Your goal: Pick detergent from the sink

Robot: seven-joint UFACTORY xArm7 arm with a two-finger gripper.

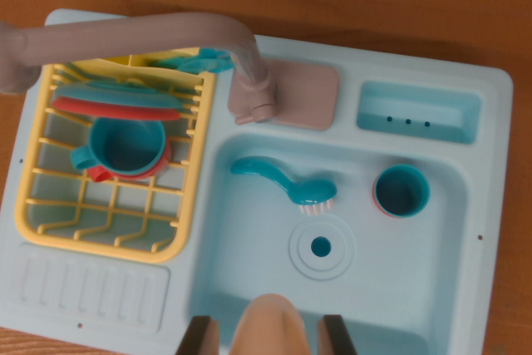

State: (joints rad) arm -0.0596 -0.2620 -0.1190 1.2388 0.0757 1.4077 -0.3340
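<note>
The detergent bottle (pixel 270 322), a rounded peach shape, sits at the bottom edge of the wrist view, over the front of the light blue sink basin (pixel 416 272). My gripper (pixel 268 326) has one dark finger on each side of it, open, with a gap between each finger and the bottle. Only the fingertips (pixel 202 337) show, and the bottle's lower part is cut off by the frame.
In the basin lie a teal brush (pixel 283 179), a teal cup (pixel 401 190) and the drain (pixel 321 247). A taupe faucet (pixel 166 39) arches over the back. On the wrist view's left, a yellow rack (pixel 50 222) holds plates and a cup (pixel 126 145). Wooden table surrounds the sink.
</note>
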